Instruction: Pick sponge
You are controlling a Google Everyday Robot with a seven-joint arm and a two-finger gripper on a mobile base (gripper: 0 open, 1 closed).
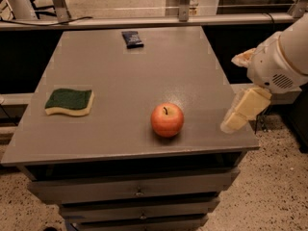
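Observation:
The sponge (70, 101) lies flat near the left edge of the grey table (144, 66), its dark green top up over pale yellow foam. My gripper (240, 110) hangs at the table's front right corner, at the end of the white arm (281, 57) coming in from the right. It is far to the right of the sponge, with the apple between them, and it touches nothing.
A red apple (167, 120) stands upright near the table's front middle. A small dark blue packet (132, 38) lies at the back edge. Drawers (137, 191) sit under the tabletop. A metal rail (144, 20) runs behind the table.

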